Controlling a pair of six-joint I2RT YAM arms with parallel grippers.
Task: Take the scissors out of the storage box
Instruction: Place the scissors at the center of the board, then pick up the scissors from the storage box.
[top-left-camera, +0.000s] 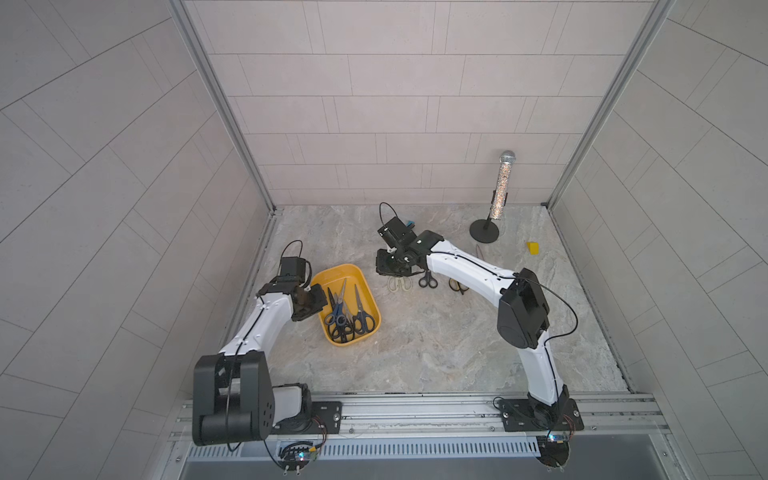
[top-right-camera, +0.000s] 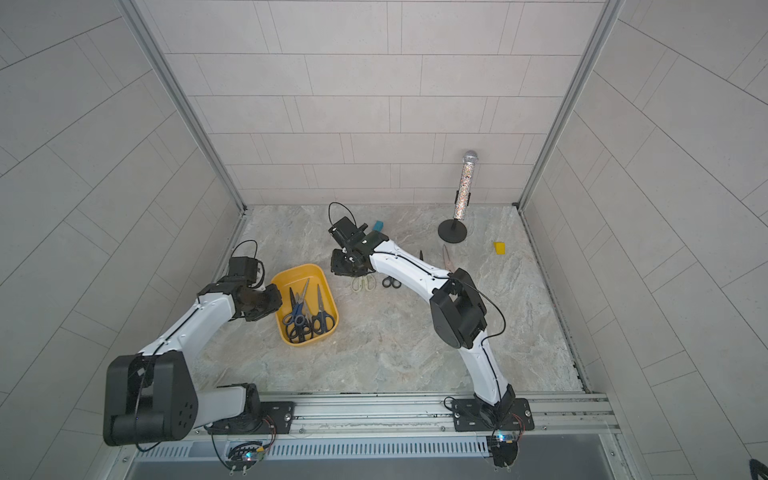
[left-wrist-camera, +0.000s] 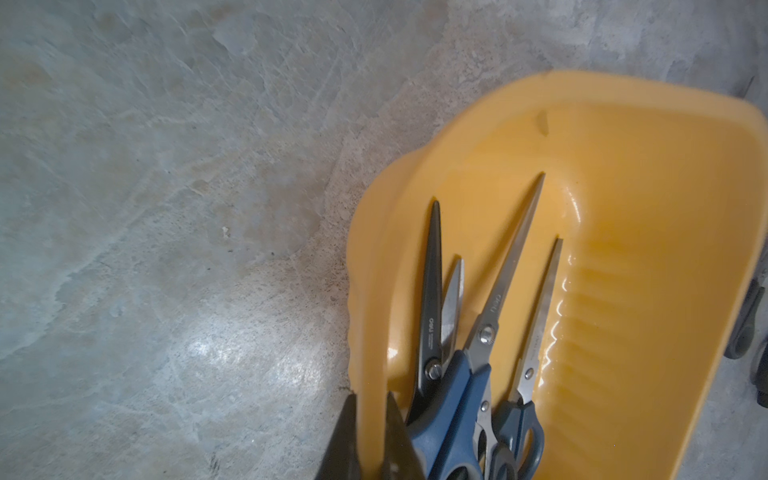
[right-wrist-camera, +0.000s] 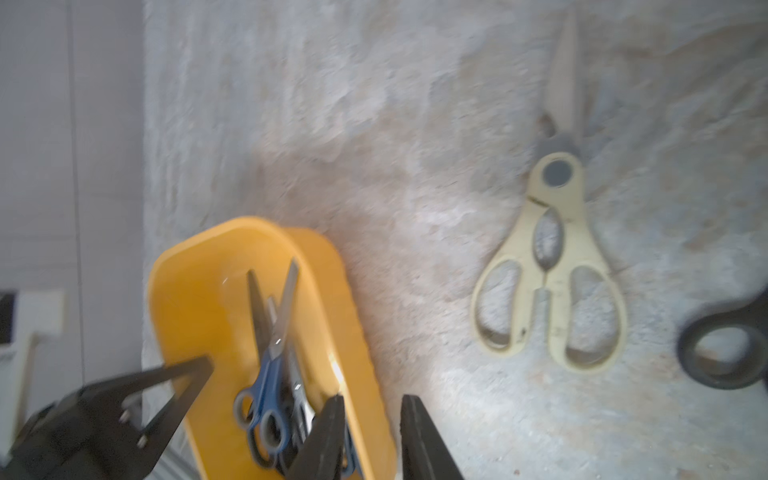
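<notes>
Your left hand (left-wrist-camera: 371, 399) is clenched on the storage box (top-left-camera: 340, 276), one finger inside and one outside the long wall on that arm's side. The box sits on the table (top-left-camera: 415, 353) with several scissors (top-left-camera: 345, 311) lying in it, handles bunched toward the near end and blades pointing away. Your right hand (right-wrist-camera: 374, 399) hangs over the table beside the box, its fingers parted and holding nothing. Below it, out of the box, the cream-handled scissors (right-wrist-camera: 552, 266) lie flat on the table. Just beside them is a black-handled pair (top-left-camera: 428, 279), then a yellow-and-black pair (top-left-camera: 457, 286), partly hidden by the right arm (top-left-camera: 461, 266).
</notes>
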